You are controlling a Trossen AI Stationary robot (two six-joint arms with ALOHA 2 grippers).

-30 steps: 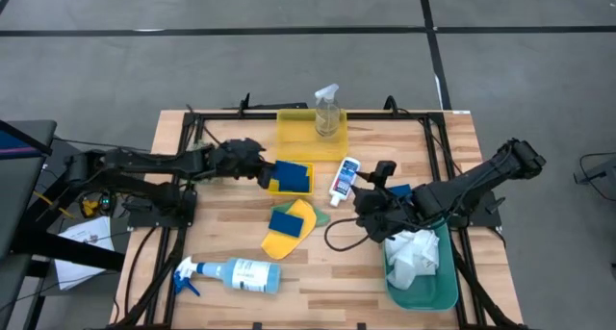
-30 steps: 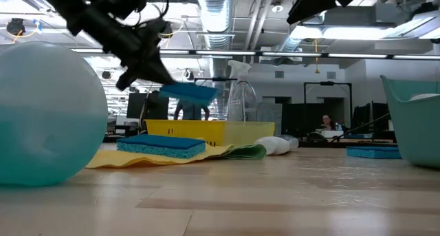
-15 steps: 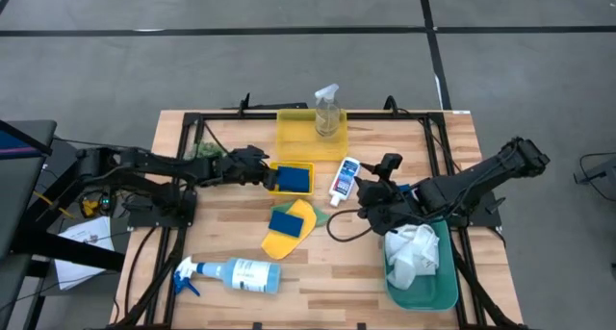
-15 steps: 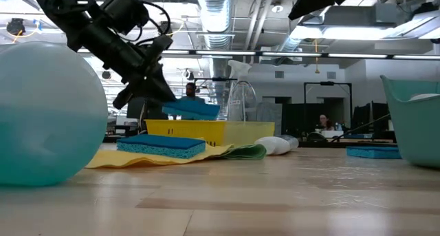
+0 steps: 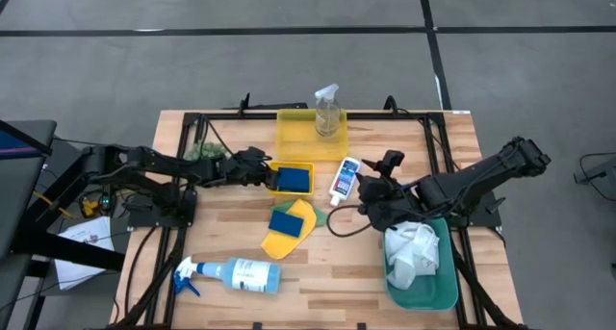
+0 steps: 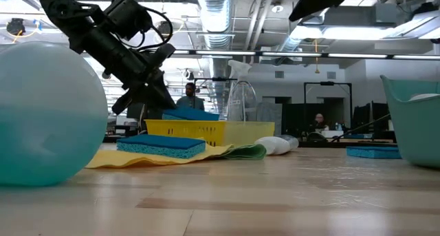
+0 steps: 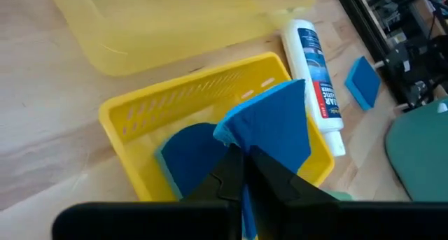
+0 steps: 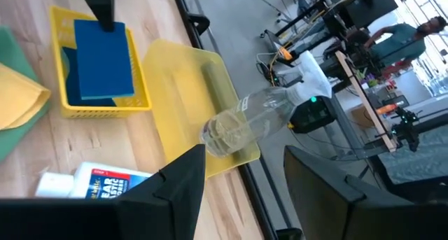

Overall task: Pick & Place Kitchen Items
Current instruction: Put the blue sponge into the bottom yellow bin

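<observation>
My left gripper (image 5: 270,179) is closed on a blue sponge (image 7: 274,125) and holds it in the yellow basket (image 7: 183,103), above a second sponge (image 7: 189,150). The white bottle (image 7: 316,79) lies just beside the basket, long axis running away from the table's front edge; on its label I can read only "CLEAR". My right gripper (image 5: 371,192) is near the teal bin (image 5: 449,291), fingers (image 8: 180,180) apart, holding nothing.

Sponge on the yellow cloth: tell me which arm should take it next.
Left, probably. The left gripper is just beside the sponge, though shut on another sponge over the small yellow basket. The right gripper is open but farther off.
</observation>
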